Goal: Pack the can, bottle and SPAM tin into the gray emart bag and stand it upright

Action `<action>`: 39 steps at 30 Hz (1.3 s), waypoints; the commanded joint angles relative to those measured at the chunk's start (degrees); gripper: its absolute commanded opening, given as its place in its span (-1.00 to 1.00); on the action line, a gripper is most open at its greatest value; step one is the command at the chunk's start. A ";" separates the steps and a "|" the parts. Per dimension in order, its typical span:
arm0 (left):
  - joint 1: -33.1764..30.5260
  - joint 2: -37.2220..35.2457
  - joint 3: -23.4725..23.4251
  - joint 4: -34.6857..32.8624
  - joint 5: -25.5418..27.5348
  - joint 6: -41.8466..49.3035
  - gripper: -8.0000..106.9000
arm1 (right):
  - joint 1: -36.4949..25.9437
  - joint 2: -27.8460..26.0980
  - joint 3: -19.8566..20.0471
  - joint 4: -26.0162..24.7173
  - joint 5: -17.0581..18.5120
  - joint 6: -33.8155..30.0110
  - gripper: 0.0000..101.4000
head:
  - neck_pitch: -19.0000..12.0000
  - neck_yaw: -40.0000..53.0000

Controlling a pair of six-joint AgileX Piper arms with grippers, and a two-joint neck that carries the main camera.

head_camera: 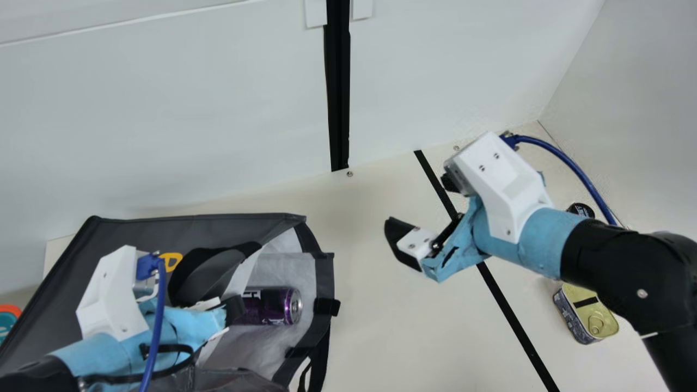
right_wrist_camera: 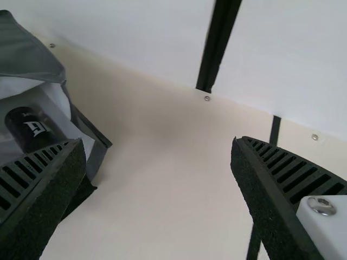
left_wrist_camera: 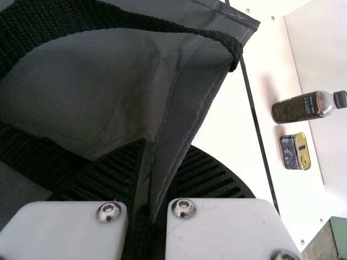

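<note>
Gray is the bag under the left pincer in the main view; the can lies inside, just beside this pincer. The right pincer is between bag and tin. In the left wrist view, the left pincer holds the bag's cloth, well apart from the bottle. In the right wrist view, the right pincer is wide.
</note>
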 commanded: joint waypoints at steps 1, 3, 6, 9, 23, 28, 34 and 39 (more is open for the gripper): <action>0.00 0.00 0.00 0.00 0.00 0.00 -1.00 | -1.02 -0.22 -0.09 -0.96 0.05 0.49 0.87 | -1.30 -0.05; 0.00 0.00 0.00 0.00 0.00 0.00 -1.00 | -1.91 -0.56 -0.30 -1.90 0.29 1.02 0.87 | -1.30 -0.05; 0.00 0.00 0.00 0.00 0.00 0.00 -1.00 | -3.25 -0.94 -0.71 -3.18 0.61 1.73 0.87 | -1.30 -0.05; 0.00 0.00 0.00 0.00 0.00 0.00 -1.00 | -4.51 -1.24 -1.18 -4.49 1.01 2.46 0.87 | -1.30 -0.05; 0.00 0.00 0.00 0.00 0.00 0.00 -1.00 | -9.97 -2.39 -3.72 -12.19 4.22 6.11 0.87 | -1.30 -0.05; 0.00 0.00 0.00 0.00 0.00 0.00 -1.00 | -11.93 -2.75 -5.38 -15.76 5.91 8.08 0.87 | -1.30 -0.05; 0.00 0.00 0.00 0.00 0.00 0.00 -1.00 | -14.66 -3.12 -7.53 -20.84 8.44 11.58 0.87 | -1.30 -0.05; 0.00 0.00 0.00 0.00 0.00 0.00 -1.00 | -16.57 -3.43 -9.29 -25.37 10.78 15.84 0.87 | -1.30 -0.05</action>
